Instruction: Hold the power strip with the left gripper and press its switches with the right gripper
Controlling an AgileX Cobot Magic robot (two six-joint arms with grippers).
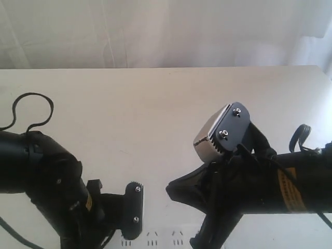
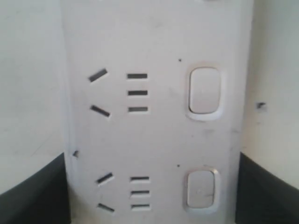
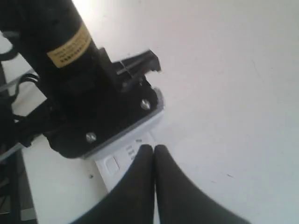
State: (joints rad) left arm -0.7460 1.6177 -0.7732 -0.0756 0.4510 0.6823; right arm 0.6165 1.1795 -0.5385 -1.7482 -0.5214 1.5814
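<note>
The white power strip (image 2: pixel 159 140) lies between the black fingers (image 2: pixel 32 196) of my left gripper (image 2: pixel 152 196), which press against both of its long sides. Two of its switches (image 2: pixel 204 91) show beside the sockets. In the exterior view the left gripper (image 1: pixel 114 199) is at the bottom left, over the power strip (image 1: pixel 161 238), which shows only at the lower edge. My right gripper (image 3: pixel 154 149) is shut and empty. Its tips hang over the power strip (image 3: pixel 122 163) and close to the left gripper (image 3: pixel 131 93). I cannot tell whether they touch the strip.
The white table (image 1: pixel 155 114) runs back to a pale curtain. A black cable (image 1: pixel 31 104) loops up from the left arm at the far left. A silvery block (image 1: pixel 212 137) rides on top of the right arm, whose gripper (image 1: pixel 170 188) points left.
</note>
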